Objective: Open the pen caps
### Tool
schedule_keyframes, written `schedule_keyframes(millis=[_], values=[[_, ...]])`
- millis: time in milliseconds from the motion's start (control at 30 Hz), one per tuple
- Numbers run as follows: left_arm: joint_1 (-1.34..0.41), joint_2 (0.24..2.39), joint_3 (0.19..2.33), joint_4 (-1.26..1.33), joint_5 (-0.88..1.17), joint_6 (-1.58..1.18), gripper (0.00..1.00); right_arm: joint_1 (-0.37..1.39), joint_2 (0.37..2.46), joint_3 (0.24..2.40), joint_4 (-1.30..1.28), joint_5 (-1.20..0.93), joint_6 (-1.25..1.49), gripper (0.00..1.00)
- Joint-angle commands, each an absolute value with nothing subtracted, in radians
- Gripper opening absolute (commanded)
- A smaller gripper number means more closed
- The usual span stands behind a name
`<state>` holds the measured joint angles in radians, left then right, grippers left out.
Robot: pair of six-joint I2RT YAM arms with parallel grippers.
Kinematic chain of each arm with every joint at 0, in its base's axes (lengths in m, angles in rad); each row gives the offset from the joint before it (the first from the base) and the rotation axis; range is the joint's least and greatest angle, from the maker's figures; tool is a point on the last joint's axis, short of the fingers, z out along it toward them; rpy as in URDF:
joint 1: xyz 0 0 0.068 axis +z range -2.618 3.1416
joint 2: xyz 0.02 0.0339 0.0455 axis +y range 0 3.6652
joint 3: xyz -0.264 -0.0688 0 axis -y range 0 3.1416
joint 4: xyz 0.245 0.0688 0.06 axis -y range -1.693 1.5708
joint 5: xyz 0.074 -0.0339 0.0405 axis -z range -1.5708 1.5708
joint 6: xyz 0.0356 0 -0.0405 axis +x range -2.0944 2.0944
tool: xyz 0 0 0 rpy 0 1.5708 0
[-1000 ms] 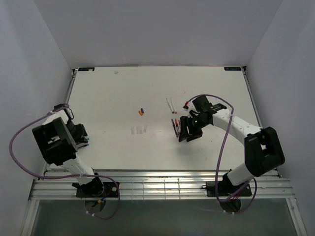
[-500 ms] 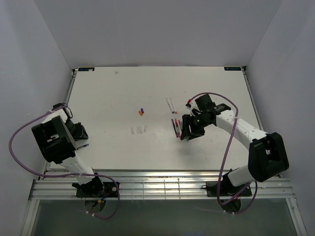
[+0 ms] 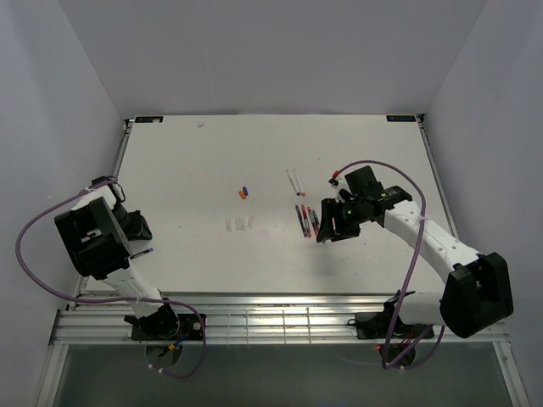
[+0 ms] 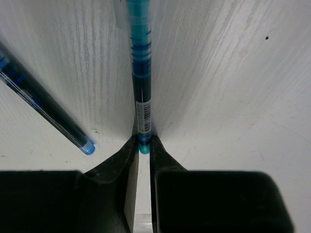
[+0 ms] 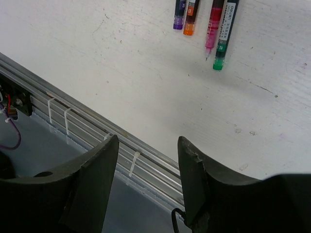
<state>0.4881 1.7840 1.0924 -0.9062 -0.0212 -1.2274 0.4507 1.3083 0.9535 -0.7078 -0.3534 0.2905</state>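
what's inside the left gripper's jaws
The end of a teal pen, lying on the table, sits between the fingertips of the left gripper. Further back, the gripper body covers the view.

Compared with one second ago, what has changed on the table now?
The right arm's elbow swung rightward, carrying the open, empty right tool slightly right, off the row of thin coloured plastic pens. The left tool narrowed onto the end of a thin teal-blue plastic pen. The tiny coloured plastic caps at mid-table stayed put.
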Motion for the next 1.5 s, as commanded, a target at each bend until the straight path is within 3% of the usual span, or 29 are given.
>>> schedule_keyframes(millis=[0, 433, 667, 933, 1267, 1467], values=[[0.463, 1.822, 1.072, -0.856, -0.074, -1.224, 0.00, 0.445, 1.256, 0.943, -0.719, -0.333, 0.319, 0.58], [0.097, 1.787, 1.328, -0.931, -0.040, -1.197, 0.00, 0.445, 1.233, 0.980, -0.733, -0.368, 0.342, 0.58], [-0.121, 1.668, 1.373, -0.862, 0.015, -1.016, 0.00, 0.445, 1.296, 1.045, -0.704, -0.518, 0.385, 0.58], [-0.331, 1.451, 1.159, -0.370, 0.567, -0.715, 0.00, 0.446, 1.370, 1.109, -0.608, -0.673, 0.477, 0.58], [-0.425, 1.266, 0.919, -0.132, 0.915, -0.676, 0.00, 0.446, 1.394, 1.131, -0.387, -0.791, 0.647, 0.59], [-0.449, 1.213, 0.870, -0.129, 0.966, -0.693, 0.00, 0.454, 1.384, 1.134, -0.238, -0.782, 0.752, 0.59]])
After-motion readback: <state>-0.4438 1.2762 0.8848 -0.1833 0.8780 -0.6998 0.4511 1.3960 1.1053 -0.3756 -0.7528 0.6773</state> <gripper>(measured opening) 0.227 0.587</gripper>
